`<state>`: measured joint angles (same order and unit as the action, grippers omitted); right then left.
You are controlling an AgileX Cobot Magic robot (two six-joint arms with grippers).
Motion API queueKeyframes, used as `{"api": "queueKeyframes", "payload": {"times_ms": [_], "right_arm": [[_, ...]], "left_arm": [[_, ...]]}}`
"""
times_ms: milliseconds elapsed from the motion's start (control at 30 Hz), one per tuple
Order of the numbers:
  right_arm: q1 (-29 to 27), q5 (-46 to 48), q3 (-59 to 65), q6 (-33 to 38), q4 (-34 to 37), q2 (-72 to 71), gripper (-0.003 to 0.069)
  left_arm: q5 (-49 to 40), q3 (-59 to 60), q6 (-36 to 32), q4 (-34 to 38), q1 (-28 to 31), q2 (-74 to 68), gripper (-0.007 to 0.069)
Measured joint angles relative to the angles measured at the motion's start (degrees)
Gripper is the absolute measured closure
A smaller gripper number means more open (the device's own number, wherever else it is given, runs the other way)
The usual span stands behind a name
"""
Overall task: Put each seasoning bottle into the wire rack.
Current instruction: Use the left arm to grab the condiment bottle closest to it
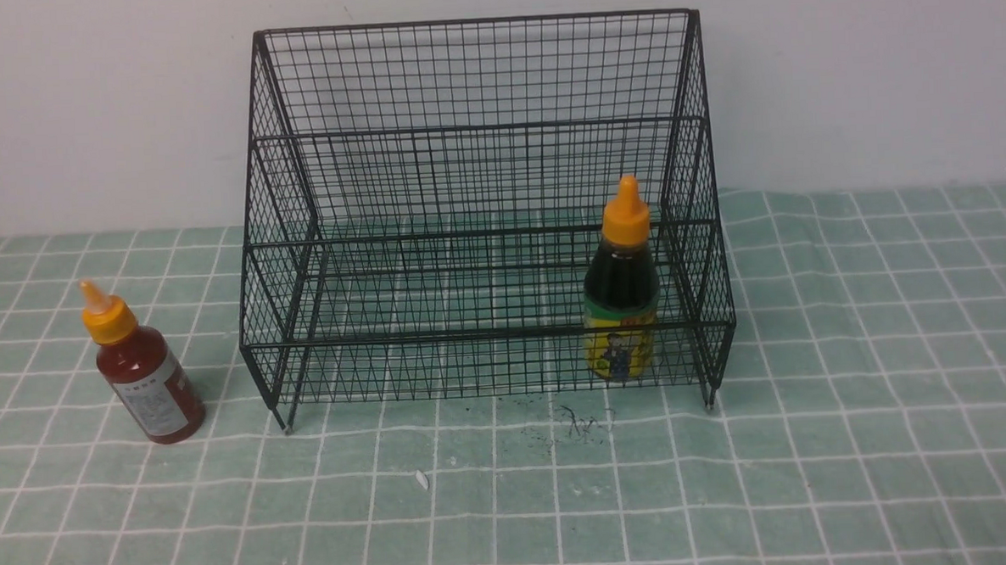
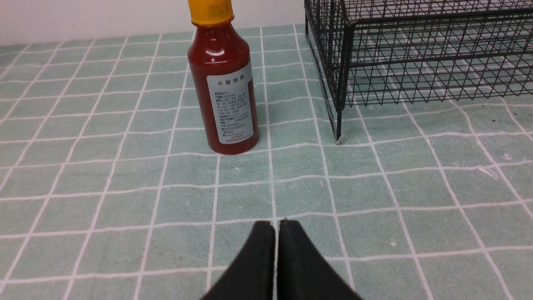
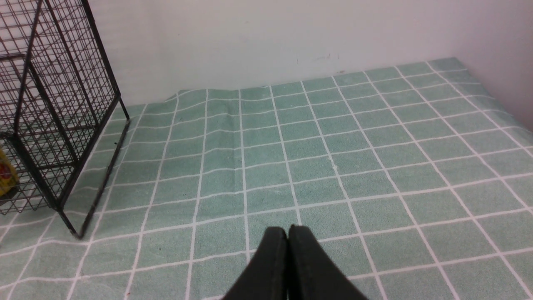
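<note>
Black wire mesh forms the one wire rack (image 1: 479, 129) we count on the bench (image 1: 859, 454), along with two seasoning bottles. The dark bottle (image 1: 623, 311) stands upright in the rack's lowest tier, at its right end. The red bottle (image 1: 146, 383) stands on the bench outside the rack, near its left side. The left wrist view cuts off its nozzle, and the right wrist view shows only a yellow sliver of the dark bottle. We note two pincers: the left pincer (image 2: 275, 227) points towards the red bottle and the right pincer (image 3: 288, 233) points across bare bench. Both are closed and empty.
</note>
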<state>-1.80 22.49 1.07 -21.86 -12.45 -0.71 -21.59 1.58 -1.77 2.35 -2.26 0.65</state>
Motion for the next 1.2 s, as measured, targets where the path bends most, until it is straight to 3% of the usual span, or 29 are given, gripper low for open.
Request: {"api": "queueKeyframes", "payload": {"times_ms": [200, 433, 567, 600, 633, 733, 867, 1033, 1067, 1100, 1200], "right_arm": [[0.00, 0.00, 0.00, 0.00, 0.00, 0.00, 0.0671], [0.00, 0.00, 0.00, -1.28, 0.00, 0.00, 0.0671], [0.00, 0.00, 0.00, -1.28, 0.00, 0.00, 0.0671], [0.00, 0.00, 0.00, -1.28, 0.00, 0.00, 0.0671], [0.00, 0.00, 0.00, -1.28, 0.00, 0.00, 0.0671], [0.00, 0.00, 0.00, -1.28, 0.00, 0.00, 0.0671], [0.00, -0.01, 0.00, -1.33, 0.00, 0.00, 0.0671], [0.00, -0.01, 0.00, -1.33, 0.00, 0.00, 0.0671], [0.00, -0.01, 0.00, -1.33, 0.00, 0.00, 0.0671], [0.00, -0.01, 0.00, -1.33, 0.00, 0.00, 0.0671], [0.00, -0.01, 0.00, -1.33, 0.00, 0.00, 0.0671]], "left_arm": [[1.43, 0.07, 0.33, 1.24, 0.00, 0.00, 0.0631], [18.50, 0.12, 5.22, 14.90, 0.00, 0.00, 0.0631], [33.89, 0.12, 6.71, 20.78, 0.00, 0.00, 0.0631], [43.59, -0.22, 7.83, 23.90, 0.00, 0.00, 0.0631], [46.74, -0.97, 7.94, 24.79, 0.00, 0.00, 0.0631], [49.16, -8.97, 6.98, 26.15, 0.00, -0.49, 0.0631], [33.85, -22.28, 4.59, 21.97, 0.00, -5.32, 0.0631], [-17.00, -45.76, 2.84, 16.67, 0.00, -28.54, 0.0631], [-18.76, -46.40, 2.84, 16.59, 0.00, -29.54, 0.0631], [-30.65, -50.81, 1.77, 16.28, 0.00, -37.56, 0.0631], [-42.00, -55.86, -2.71, 14.15, 0.00, -49.54, 0.0631]]}}
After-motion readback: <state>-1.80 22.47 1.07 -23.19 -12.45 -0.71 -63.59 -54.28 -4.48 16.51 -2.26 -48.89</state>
